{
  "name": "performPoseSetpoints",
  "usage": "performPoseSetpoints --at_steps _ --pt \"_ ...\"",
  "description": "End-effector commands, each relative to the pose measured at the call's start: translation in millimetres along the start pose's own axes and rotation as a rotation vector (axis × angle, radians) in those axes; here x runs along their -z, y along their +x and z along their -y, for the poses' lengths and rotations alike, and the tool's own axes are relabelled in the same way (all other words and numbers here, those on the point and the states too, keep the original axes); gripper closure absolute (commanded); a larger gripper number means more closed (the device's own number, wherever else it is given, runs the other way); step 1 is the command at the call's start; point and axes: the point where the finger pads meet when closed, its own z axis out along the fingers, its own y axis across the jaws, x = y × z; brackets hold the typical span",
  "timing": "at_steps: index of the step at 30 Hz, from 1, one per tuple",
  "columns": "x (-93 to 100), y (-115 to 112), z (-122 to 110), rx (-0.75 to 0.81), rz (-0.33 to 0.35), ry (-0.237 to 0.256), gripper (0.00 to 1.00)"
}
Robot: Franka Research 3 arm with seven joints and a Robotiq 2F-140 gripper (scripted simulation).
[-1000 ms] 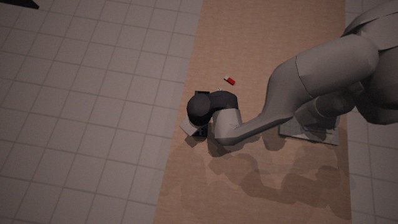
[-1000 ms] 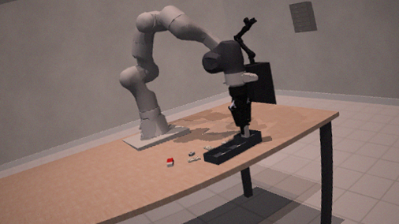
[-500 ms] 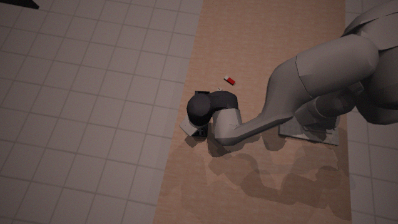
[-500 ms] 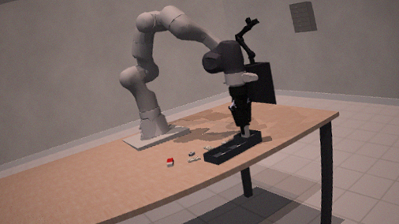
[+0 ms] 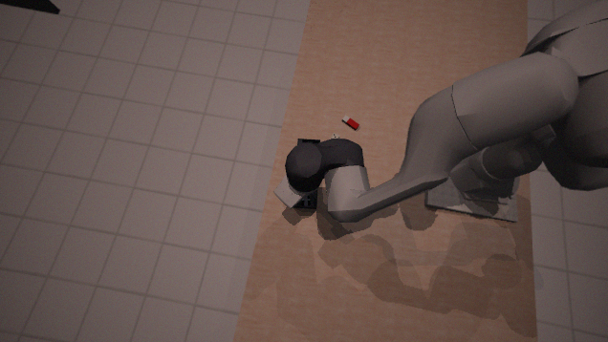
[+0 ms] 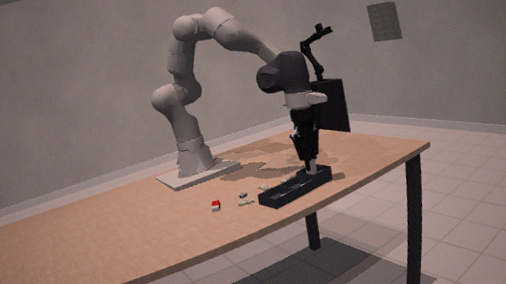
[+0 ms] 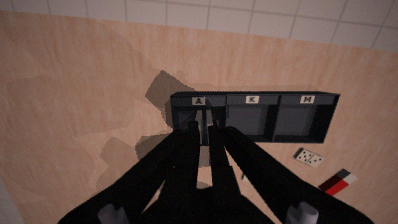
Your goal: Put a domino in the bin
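A black three-part bin block (image 5: 310, 141) (image 6: 276, 202) stands on the table, its parts marked A, K and M from left to right in the wrist view. Bin K (image 7: 247, 120) is the middle part; no domino shows in its visible part. My gripper (image 6: 311, 170) (image 7: 204, 117) is shut, with no held thing visible, its tips low at bin A (image 7: 185, 117). In the top view the arm hides it. A white domino with dark dots (image 7: 308, 157) (image 6: 246, 202) lies outside, near bin M. More small pale pieces (image 6: 264, 188) (image 6: 284, 180) lie beside the block, their kind unclear.
A red and white block (image 5: 351, 123) (image 6: 215, 205) (image 7: 338, 182) lies beyond the domino. A small grey piece (image 6: 243, 195) lies near the domino. The bin block is close to the table's edge. The arm covers much of the block in the top view.
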Motion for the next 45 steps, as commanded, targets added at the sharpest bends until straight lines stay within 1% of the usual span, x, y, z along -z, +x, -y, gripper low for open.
performPoseSetpoints --at_steps 1,14,36,38,45 --pt "0.2 1 0 -0.008 -0.003 0.003 0.95" --pt "0.2 1 0 -0.008 -0.003 0.003 0.95" --pt "26.9 1 0 -0.008 -0.003 0.003 0.95" --pt "26.9 1 0 -0.008 -0.003 0.003 0.95" --pt "54.9 1 0 -0.008 -0.003 0.003 0.95"
